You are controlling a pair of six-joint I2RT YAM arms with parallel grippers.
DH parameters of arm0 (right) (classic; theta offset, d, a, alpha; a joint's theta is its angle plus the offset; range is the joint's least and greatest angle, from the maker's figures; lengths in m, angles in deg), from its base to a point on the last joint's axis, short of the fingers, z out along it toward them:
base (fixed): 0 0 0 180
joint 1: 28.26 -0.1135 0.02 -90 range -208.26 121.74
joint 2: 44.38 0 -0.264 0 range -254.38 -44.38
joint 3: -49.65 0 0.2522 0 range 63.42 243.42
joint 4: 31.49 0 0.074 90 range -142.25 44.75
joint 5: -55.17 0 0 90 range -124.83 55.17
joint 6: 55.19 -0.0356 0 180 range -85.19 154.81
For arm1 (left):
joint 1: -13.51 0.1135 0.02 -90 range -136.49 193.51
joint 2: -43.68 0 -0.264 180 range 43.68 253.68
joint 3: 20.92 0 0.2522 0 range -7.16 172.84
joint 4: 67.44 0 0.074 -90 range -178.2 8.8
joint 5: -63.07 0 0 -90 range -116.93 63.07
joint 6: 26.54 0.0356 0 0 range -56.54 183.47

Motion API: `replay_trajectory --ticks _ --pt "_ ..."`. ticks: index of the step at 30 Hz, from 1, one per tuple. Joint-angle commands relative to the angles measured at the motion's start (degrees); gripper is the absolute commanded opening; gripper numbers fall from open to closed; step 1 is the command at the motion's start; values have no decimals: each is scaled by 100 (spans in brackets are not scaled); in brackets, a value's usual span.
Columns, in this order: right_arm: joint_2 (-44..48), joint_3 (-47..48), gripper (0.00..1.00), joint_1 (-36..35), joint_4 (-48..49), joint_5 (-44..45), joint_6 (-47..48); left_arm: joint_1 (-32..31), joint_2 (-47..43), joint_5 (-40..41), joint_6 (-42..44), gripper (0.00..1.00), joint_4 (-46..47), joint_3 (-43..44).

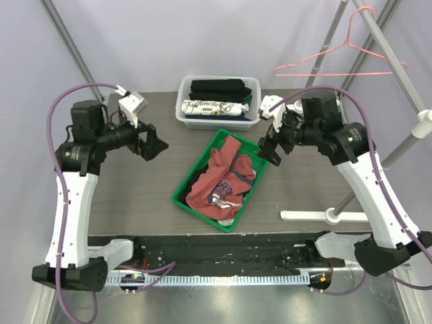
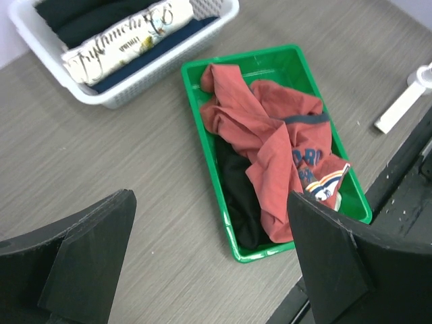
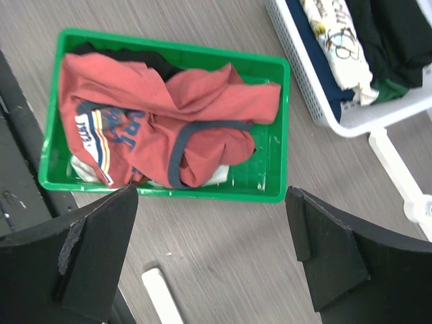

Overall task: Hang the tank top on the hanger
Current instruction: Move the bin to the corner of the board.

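The rust-red tank top (image 1: 219,181) lies crumpled in a green tray (image 1: 191,177) at the table's middle, its navy trim and chest graphic showing (image 2: 270,145) (image 3: 162,121). The pink wire hanger (image 1: 351,47) hangs from a rail at the back right. My left gripper (image 1: 152,144) hovers left of the tray, open and empty (image 2: 209,260). To the right of the tray, my right gripper (image 1: 268,150) is also open with nothing in it (image 3: 209,253). Both are held above the table, apart from the shirt.
A white basket (image 1: 254,113) with folded black clothes and a white printed cloth stands behind the tray. A white garment rack's foot (image 1: 324,216) and slanted poles (image 1: 395,64) occupy the right side. Black cloth lies under the shirt in the tray.
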Motion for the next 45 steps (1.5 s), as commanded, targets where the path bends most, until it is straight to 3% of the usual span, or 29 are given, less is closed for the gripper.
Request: replay_trajectory --ticks 1,15,31,45 --pt "115 -372 100 -28 398 516 152 -562 155 604 158 100 415 -330" --pt "668 -2033 100 -19 1444 1378 231 -1698 1016 1808 360 99 1144 -1174" --pt "854 -3238 100 -28 2630 1844 275 -1900 1957 2415 351 100 2129 -1738" --pt "932 -3564 100 -28 2833 1888 240 -2217 3064 2951 325 100 2797 -1721"
